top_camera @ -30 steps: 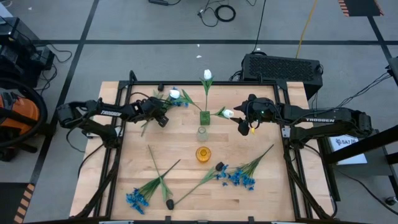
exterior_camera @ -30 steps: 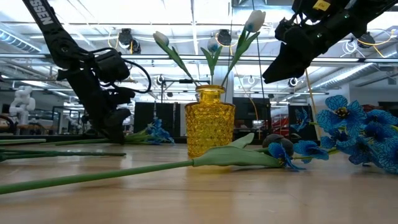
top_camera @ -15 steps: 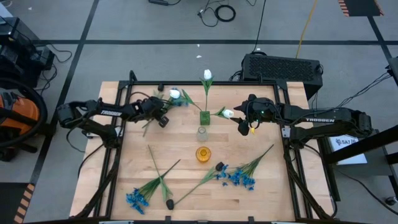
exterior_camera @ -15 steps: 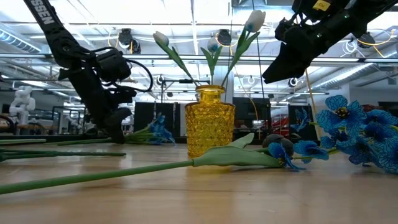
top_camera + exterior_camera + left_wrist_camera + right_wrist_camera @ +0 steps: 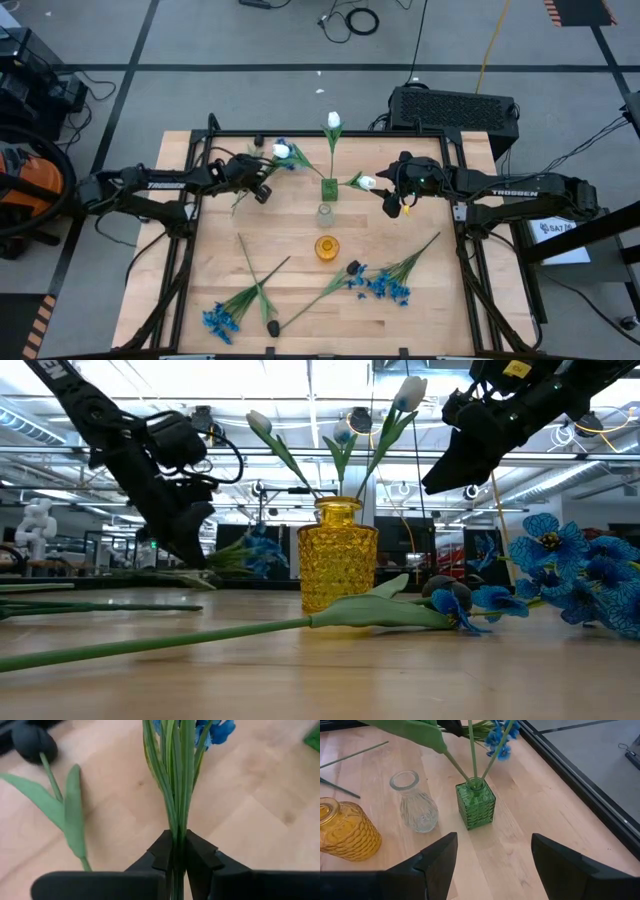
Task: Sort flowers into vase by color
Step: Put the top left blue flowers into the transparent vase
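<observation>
My left gripper (image 5: 262,191) is at the table's far left, shut on a blue flower (image 5: 212,729) with a bundle of thin green stems; its bloom (image 5: 262,550) hangs above the wood. A dark bud (image 5: 32,742) with a leaf lies on the table beside it. The green vase (image 5: 329,188) holds three white tulips (image 5: 334,121). Near it stand a clear vase (image 5: 324,212) and a yellow vase (image 5: 326,247). My right gripper (image 5: 392,206) hovers open, right of the green vase (image 5: 476,805). My left gripper pinches the blue flower's bundled green stems (image 5: 178,826) between its two fingers (image 5: 161,852), partway down from the bloom. The fingers slant down from the table's left, and the stems run across them. The bloom end points ahead, over the table.
On the near half of the table lie two blue flowers (image 5: 385,286) (image 5: 220,320) and two dark-budded stems (image 5: 353,267) (image 5: 272,327). A black frame rail (image 5: 330,133) borders the table.
My left gripper has risen with the blue flower. The bloom, which lay low by the table a second ago, now hangs higher in the low view. My right arm has kept still.
</observation>
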